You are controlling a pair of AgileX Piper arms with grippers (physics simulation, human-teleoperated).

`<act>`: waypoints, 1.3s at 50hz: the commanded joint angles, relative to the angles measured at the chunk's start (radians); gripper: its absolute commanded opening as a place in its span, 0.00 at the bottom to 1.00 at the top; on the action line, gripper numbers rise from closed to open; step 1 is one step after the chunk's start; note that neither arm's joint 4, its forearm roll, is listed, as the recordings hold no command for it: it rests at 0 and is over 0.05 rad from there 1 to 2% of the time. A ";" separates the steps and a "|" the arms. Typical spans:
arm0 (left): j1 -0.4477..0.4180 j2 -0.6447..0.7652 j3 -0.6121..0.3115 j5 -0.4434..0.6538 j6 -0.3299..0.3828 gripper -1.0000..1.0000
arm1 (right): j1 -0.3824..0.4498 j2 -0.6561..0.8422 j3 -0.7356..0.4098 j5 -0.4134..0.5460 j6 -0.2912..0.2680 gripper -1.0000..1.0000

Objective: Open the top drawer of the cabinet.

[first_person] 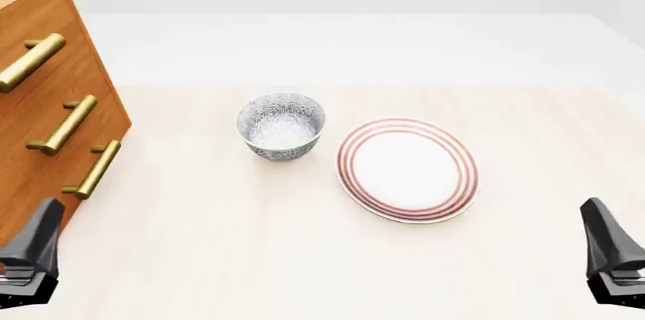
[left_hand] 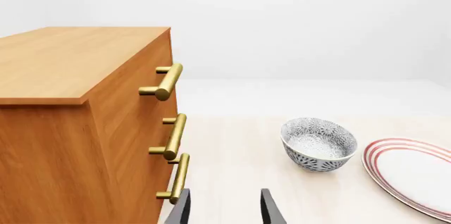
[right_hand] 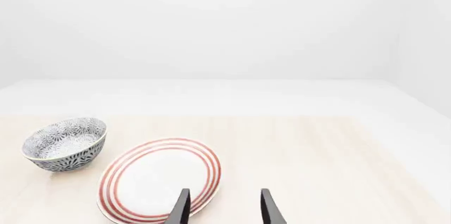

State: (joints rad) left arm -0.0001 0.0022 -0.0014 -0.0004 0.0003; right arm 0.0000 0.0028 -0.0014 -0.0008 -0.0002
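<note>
The cabinet (first_person: 45, 101) is seen at the far left of the pale wooden table (first_person: 252, 260), only partly inside the front view, with its three brass bar handles stacked down its face. The top drawer (left_hand: 151, 63) is marked by the uppermost handle (first_person: 30, 62); it appears to be shut flush with the two drawers below, though the seams are not resolved clearly. To the right of the cabinet, apart from it, a blue-patterned bowl (first_person: 281, 125) is set upright, and just beyond the bowl, further from the cabinet, a red-ringed white plate (first_person: 407, 169) lies flat. The left gripper (left_hand: 225, 208) is held low in front of the cabinet, near the lowest handle (left_hand: 176, 179) but not touching it; its fingers are parted with nothing between them. The right gripper (right_hand: 224, 208) is held well away from the cabinet, on the plate's side, its fingers likewise spread and empty, pointing over the plate's near rim.
</note>
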 commanded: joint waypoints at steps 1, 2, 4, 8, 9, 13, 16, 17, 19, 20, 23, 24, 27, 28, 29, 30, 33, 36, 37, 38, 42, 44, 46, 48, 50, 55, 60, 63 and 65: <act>-0.003 0.006 -0.003 -0.003 -0.001 1.00 | 0.000 0.007 -0.003 -0.002 -0.001 1.00; -0.003 0.006 -0.003 -0.003 -0.001 1.00 | 0.000 0.007 -0.003 -0.002 -0.001 1.00; -0.005 0.010 -0.003 -0.006 -0.002 1.00 | 0.000 0.006 -0.003 -0.002 -0.005 1.00; -0.004 0.013 -0.003 -0.005 0.002 1.00 | 0.000 0.005 -0.003 -0.001 -0.004 1.00; -0.005 0.010 -0.003 -0.003 0.001 1.00 | 0.000 0.005 -0.003 -0.001 -0.003 1.00; -0.006 0.012 -0.003 -0.007 -0.004 1.00 | 0.000 0.004 -0.003 -0.001 -0.004 1.00; -0.010 0.034 -0.004 -0.021 0.001 1.00 | 0.001 0.002 -0.003 0.000 -0.012 1.00; -0.014 0.065 -0.006 -0.044 0.007 1.00 | 0.001 0.002 -0.003 0.000 -0.011 1.00; -0.009 0.106 -0.011 -0.069 0.025 1.00 | 0.001 0.002 -0.003 0.000 -0.010 1.00; -0.008 0.110 -0.013 -0.070 0.030 1.00 | 0.000 0.002 -0.003 0.001 -0.008 1.00; -0.009 0.143 -0.029 -0.074 0.045 1.00 | 0.000 0.002 -0.003 0.001 -0.008 1.00; -0.009 0.144 -0.035 -0.074 0.041 1.00 | 0.000 0.002 -0.003 0.001 -0.008 1.00; -0.010 0.134 -0.068 -0.033 0.083 1.00 | 0.000 0.002 -0.003 0.001 -0.008 1.00; -0.010 0.145 -0.077 -0.030 0.096 1.00 | 0.000 0.002 -0.003 0.001 -0.008 1.00; -0.012 0.156 -0.089 -0.026 0.100 1.00 | 0.000 0.002 -0.003 0.001 -0.008 1.00; -0.013 0.161 -0.096 -0.022 0.104 1.00 | 0.000 0.002 -0.003 0.001 -0.008 1.00; -0.023 0.196 -0.120 -0.024 0.148 1.00 | 0.000 0.002 -0.003 0.001 -0.008 1.00; -0.037 0.238 -0.139 -0.040 0.192 1.00 | 0.000 0.003 -0.003 0.001 -0.008 1.00; -0.035 0.256 -0.147 -0.041 0.208 1.00 | 0.000 0.003 -0.003 0.001 -0.008 1.00; -0.026 0.273 -0.152 -0.042 0.223 1.00 | 0.000 0.003 -0.003 0.000 -0.008 1.00; -0.023 0.294 -0.180 -0.024 0.262 1.00 | 0.000 0.003 -0.002 -0.001 -0.008 1.00; -0.017 0.316 -0.193 -0.020 0.284 1.00 | 0.000 0.004 -0.002 -0.002 -0.008 1.00; -0.011 0.336 -0.210 -0.009 0.315 1.00 | 0.001 0.005 -0.002 -0.003 -0.008 1.00; -0.005 0.334 -0.233 0.013 0.331 1.00 | 0.001 0.006 -0.001 -0.005 -0.008 1.00; -0.007 0.346 -0.253 0.025 0.346 1.00 | 0.001 0.007 -0.001 -0.005 -0.008 1.00; -0.004 0.381 -0.287 0.047 0.420 1.00 | 0.001 0.008 -0.001 -0.007 -0.008 1.00; 0.001 0.384 -0.327 0.099 0.516 1.00 | 0.001 0.007 -0.001 -0.006 -0.008 1.00; 0.001 0.393 -0.347 0.118 0.566 1.00 | 0.001 0.006 -0.001 -0.005 -0.008 1.00; 0.001 0.407 -0.359 0.125 0.622 1.00 | 0.001 0.004 -0.001 -0.003 -0.008 1.00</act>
State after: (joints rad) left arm -0.0043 0.3657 -0.2938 0.0692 0.4581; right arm 0.0005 0.0089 -0.0026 -0.0051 -0.0083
